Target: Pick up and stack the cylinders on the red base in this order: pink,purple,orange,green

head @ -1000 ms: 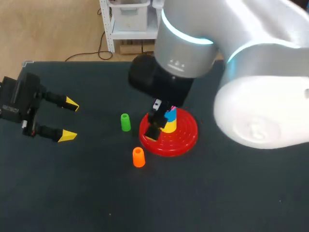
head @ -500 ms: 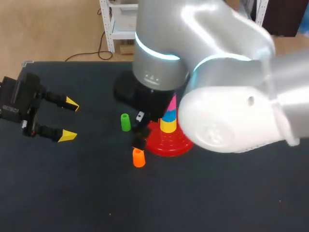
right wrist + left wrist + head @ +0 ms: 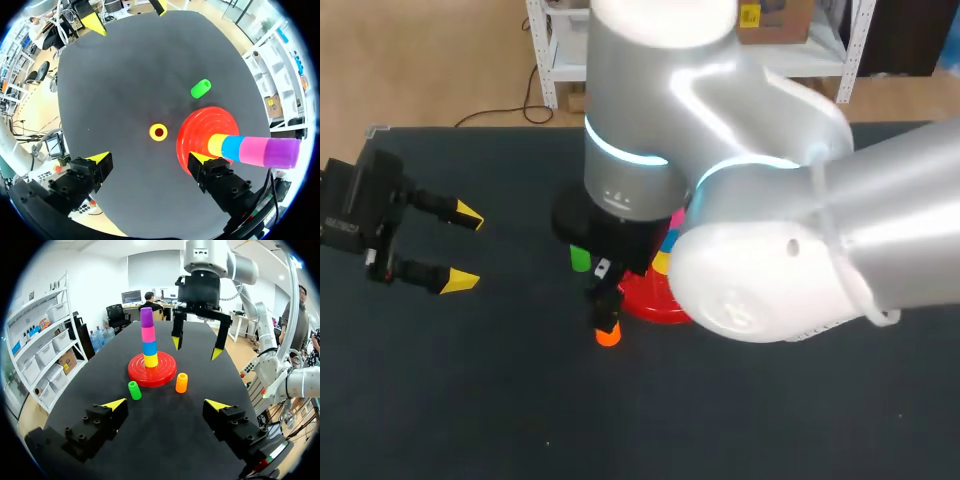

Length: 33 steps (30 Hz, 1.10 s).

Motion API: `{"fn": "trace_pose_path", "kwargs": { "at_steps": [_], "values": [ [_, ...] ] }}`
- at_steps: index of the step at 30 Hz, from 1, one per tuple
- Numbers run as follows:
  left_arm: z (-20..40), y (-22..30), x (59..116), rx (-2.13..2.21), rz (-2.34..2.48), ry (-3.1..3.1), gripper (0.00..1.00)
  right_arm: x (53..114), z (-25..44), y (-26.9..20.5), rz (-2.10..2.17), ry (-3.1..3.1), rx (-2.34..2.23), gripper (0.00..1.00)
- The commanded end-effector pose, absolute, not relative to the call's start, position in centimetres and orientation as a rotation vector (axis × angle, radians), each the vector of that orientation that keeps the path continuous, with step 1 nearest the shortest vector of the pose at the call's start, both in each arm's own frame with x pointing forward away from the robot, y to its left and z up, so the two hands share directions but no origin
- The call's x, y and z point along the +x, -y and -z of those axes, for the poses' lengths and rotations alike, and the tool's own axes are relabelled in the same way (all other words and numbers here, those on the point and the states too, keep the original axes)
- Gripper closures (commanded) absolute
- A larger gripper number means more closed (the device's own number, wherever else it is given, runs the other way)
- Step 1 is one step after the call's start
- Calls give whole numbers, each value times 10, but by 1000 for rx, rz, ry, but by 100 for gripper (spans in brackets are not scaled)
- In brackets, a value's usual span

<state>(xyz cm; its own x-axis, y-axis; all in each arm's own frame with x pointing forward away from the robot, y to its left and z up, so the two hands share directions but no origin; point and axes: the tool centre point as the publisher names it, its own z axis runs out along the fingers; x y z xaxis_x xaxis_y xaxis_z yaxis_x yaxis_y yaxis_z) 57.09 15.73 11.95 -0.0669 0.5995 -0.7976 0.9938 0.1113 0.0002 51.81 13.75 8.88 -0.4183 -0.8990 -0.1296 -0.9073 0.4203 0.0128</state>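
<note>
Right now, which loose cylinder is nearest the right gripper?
The orange cylinder: it stands straight ahead of the open right gripper, seen end-on from above. The green one is farther off, beside the red base.

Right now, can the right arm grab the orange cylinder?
Probably yes: the right pincer hangs open above the orange cylinder, nothing between them, and the green cylinder stands aside.

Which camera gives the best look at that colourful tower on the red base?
The left wrist view: the tower stands upright and unobstructed, yellow, blue, pink, purple from bottom to top. In the head view the right arm hides all but slivers. The right wrist view sees it from above, stretched out sideways, all four colours showing.
</note>
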Motion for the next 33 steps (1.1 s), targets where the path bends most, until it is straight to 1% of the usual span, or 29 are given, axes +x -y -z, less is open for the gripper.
{"fn": "trace_pose_path", "kwargs": {
  "at_steps": [1, 9, 33],
  "values": [
    [-118, -158, 570, 1557, 774, -1739, 0, 520, -79, -146, -114, -2566, -1631, 0],
    [-118, -158, 570, 1557, 774, -1739, 0, 515, -59, -152, -129, -2579, -1647, 0],
    [-118, -158, 570, 1557, 774, -1739, 0, 526, -22, -160, -110, -2628, -1632, 0]
  ]
}}
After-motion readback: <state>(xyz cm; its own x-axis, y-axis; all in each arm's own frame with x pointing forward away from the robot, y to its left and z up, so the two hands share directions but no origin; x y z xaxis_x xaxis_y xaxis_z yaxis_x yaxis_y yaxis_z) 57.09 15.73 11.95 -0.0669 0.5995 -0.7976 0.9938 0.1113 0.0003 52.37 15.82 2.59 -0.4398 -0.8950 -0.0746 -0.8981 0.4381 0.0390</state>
